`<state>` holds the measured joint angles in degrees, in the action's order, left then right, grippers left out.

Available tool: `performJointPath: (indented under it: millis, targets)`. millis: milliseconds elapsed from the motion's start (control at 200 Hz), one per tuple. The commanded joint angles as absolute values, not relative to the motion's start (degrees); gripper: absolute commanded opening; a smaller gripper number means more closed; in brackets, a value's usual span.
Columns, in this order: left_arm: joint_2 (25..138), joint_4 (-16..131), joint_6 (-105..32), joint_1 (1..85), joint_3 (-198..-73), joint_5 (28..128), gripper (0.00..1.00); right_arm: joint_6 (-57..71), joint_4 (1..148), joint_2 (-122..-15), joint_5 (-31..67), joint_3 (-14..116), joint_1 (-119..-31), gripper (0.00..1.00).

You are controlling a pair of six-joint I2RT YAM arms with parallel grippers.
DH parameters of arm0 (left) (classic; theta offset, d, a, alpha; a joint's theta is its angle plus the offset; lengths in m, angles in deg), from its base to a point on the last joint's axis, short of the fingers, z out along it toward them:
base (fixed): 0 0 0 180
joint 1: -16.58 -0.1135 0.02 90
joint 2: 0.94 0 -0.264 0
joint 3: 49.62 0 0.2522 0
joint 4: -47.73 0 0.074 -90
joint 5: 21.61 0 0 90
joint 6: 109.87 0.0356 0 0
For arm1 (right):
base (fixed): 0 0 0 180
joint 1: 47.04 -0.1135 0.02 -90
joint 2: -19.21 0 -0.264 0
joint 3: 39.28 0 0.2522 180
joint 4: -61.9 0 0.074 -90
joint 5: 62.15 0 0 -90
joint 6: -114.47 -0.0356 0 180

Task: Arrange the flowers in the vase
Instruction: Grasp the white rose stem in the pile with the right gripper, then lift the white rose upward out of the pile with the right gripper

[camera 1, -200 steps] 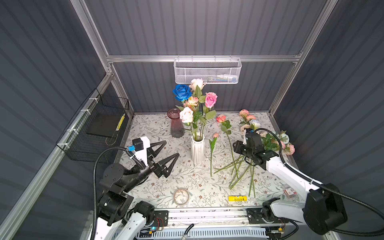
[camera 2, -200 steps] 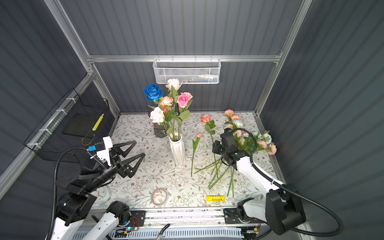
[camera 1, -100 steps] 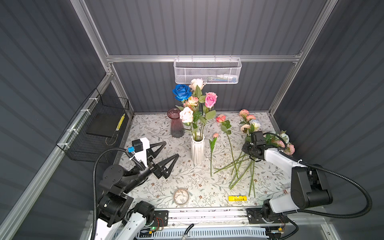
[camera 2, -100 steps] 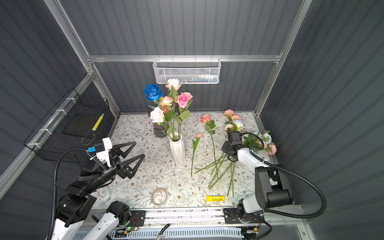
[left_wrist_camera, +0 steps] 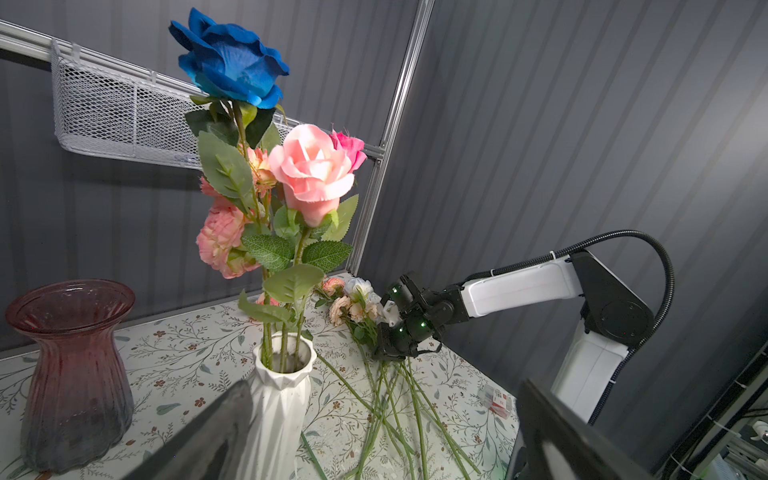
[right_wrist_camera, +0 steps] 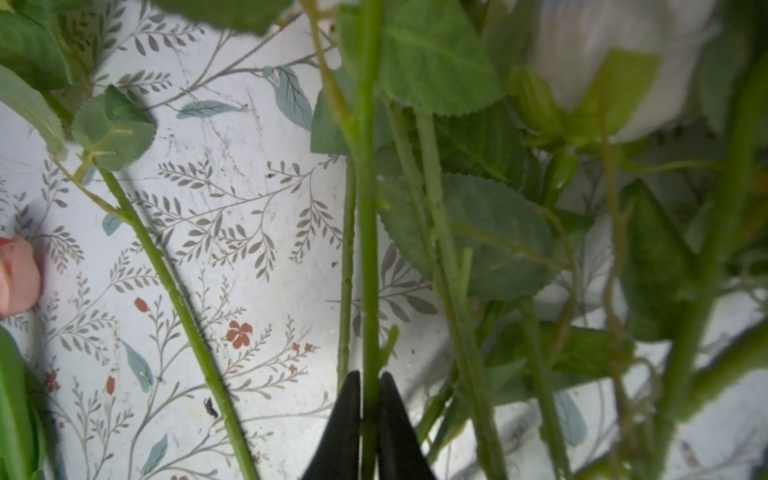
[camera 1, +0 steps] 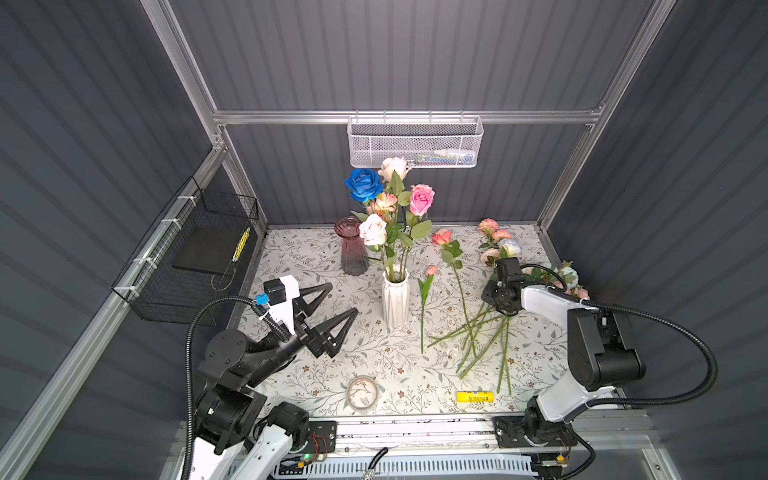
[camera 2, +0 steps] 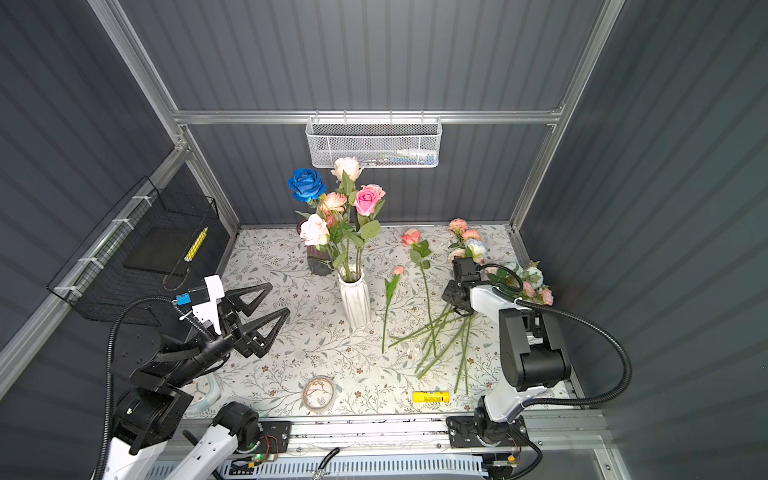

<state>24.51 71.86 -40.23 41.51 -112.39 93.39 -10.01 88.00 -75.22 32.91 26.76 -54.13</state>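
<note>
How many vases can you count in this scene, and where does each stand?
2. The white ribbed vase stands centrally, holding flowers. The red glass vase stands behind it, slightly leftward in both top views, without flowers. No others seem hidden.

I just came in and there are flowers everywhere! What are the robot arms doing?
The robot is filling the white vase, which already holds several flowers, a blue rose among them. Its right end effector is shut on one green stem in the loose pile lying on the table. The left end effector hovers open to the left of the vase, holding nothing.
</note>
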Motion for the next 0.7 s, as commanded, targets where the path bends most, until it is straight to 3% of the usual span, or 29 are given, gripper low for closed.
performJointPath:
  millis: [0, 90, 510, 695]
  targets:
    - [24.8, 72.0, -39.3, 41.6, -112.4, 93.5, 1.00, -9.6, 87.7, -73.2, 31.0, 27.9, -53.9, 0.05]
    - [25.0, 72.0, -39.2, 41.6, -112.5, 93.6, 1.00, -8.5, 84.9, -70.1, 28.6, 26.7, -53.9, 0.00]
    - [26.2, 72.4, -38.4, 41.6, -114.4, 93.4, 1.00, -7.1, 63.9, -44.4, 15.0, 15.4, -54.3, 0.00]
    - [26.6, 72.5, -38.3, 41.6, -115.4, 93.4, 1.00, -4.1, 63.1, -32.7, 12.4, 17.4, -59.6, 0.00]
